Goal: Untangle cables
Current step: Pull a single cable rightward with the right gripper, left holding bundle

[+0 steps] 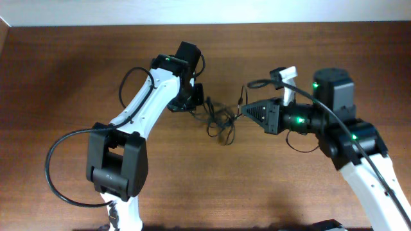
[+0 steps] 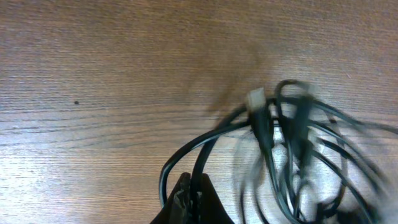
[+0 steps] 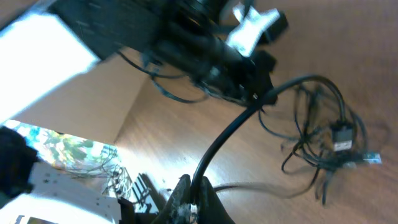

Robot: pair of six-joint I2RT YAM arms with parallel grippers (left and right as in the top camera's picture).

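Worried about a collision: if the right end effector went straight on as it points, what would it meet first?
Probably the left end effector; the bunched cables lie below the right end effector's path. Depth is unclear.

Left arm (image 1: 138,109): white links, black joints; it reaches to the left side of the cables (image 1: 219,122).
Left gripper (image 1: 194,101): at the cables' left edge, jaws closed on a strand.
Right arm (image 1: 363,163): comes in from the right of the cables, wrist level.
Right gripper (image 1: 244,111): points left, tip at the cables' right edge, jaws pinched on a strand.
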